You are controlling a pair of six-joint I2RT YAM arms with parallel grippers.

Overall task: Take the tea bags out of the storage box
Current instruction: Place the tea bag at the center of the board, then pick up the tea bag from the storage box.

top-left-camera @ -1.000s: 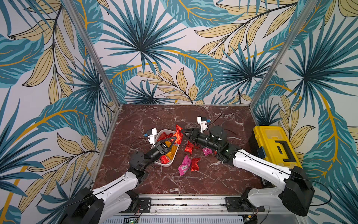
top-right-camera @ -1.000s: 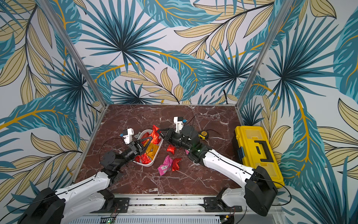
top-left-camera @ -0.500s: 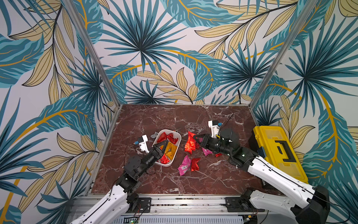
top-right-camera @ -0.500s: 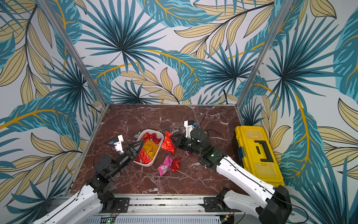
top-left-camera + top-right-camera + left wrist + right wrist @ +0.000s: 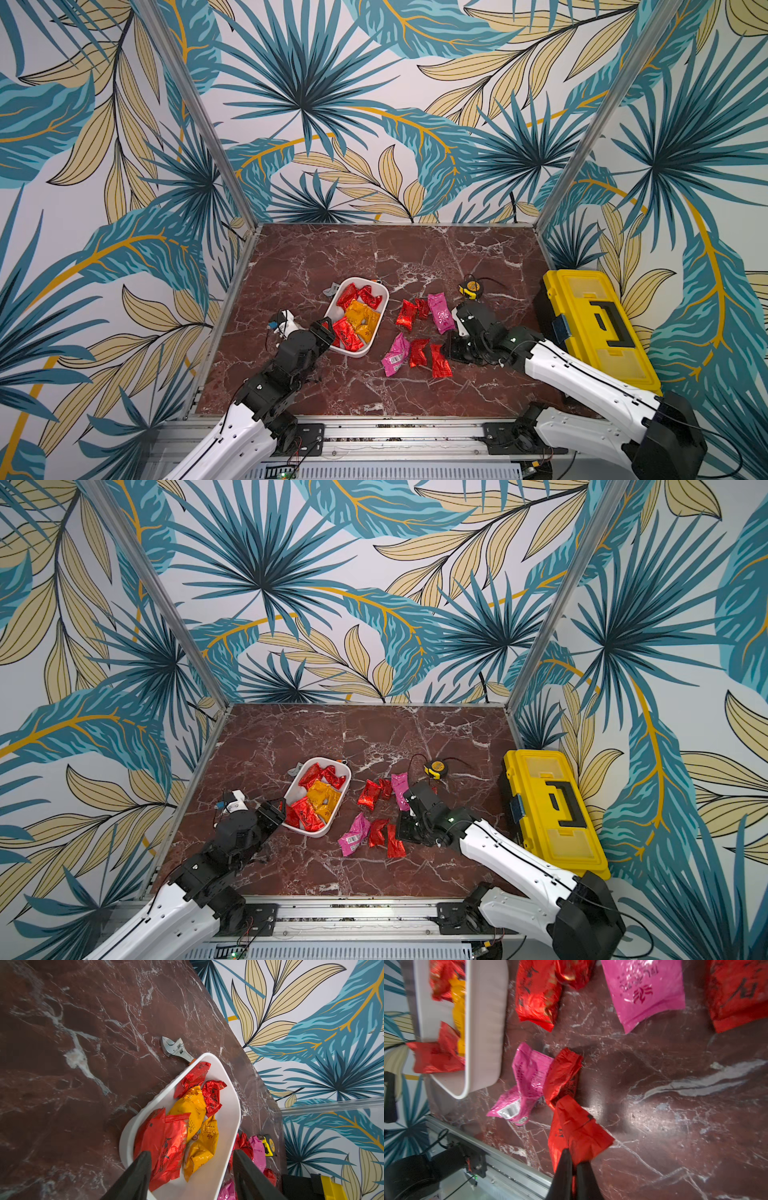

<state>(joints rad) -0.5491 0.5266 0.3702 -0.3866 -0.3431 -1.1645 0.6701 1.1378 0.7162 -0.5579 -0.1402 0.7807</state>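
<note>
Marble tabletop [image 5: 332, 257] tells me I'm about halfway; some seven tea bags [image 5: 406, 313] lie beside the storage box [image 5: 353, 354], roughly six (red and orange) sit inside; my right gripper [image 5: 574, 1159] pinches one red bag [image 5: 577, 1130] outside; left gripper [image 5: 191, 1153] gapes empty over the box's near end.

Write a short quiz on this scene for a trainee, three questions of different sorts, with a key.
1. True or false: the left tool is open, close to the shallow white plastic storage box.
2. The right tool is shut on: A) a steel wrench; B) a red foil tea bag; C) a yellow tape measure.
3. How many pink foil tea bags lie on the brown marble table?
Key: 1 true; 2 B; 3 two.
</note>
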